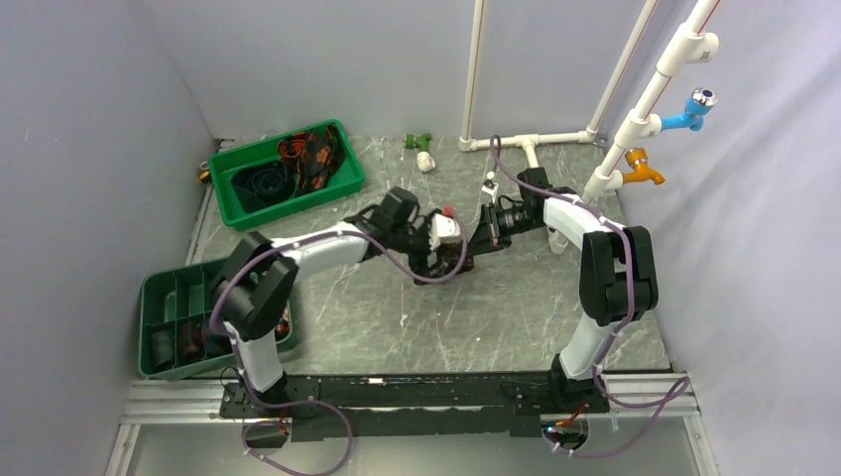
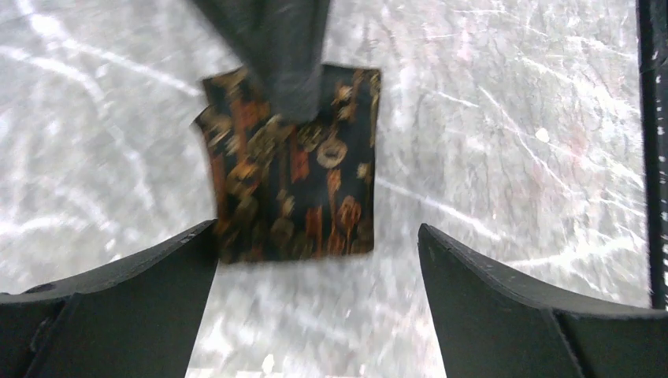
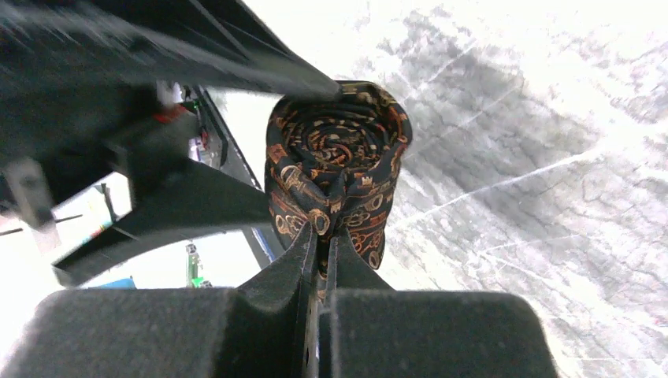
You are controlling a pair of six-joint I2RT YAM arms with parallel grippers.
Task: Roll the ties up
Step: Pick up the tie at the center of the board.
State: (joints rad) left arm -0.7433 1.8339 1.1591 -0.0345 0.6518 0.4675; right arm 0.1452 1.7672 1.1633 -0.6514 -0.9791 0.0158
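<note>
A rolled tie (image 3: pixel 339 157), black with red-orange print, is held up above the grey marbled table, mid-table in the top view (image 1: pixel 451 263). My right gripper (image 3: pixel 321 230) is shut on the roll's outer layer of cloth at its near side. In the left wrist view the roll (image 2: pixel 299 181) lies just ahead, with the right gripper's dark fingers (image 2: pixel 276 55) coming down onto its far edge. My left gripper (image 2: pixel 317 236) is open; its left finger is beside the roll's near corner, and nothing sits between the fingers. More loose ties (image 1: pixel 298 159) lie in the back tray.
A green tray (image 1: pixel 298 203) stands at the back left. A green compartment tray (image 1: pixel 149 297) with dark rolls sits at the left near my left arm's base. White pipes (image 1: pixel 536 139) with blue and orange taps rise at the back right. A small green-white item (image 1: pixel 423 151) lies at the back.
</note>
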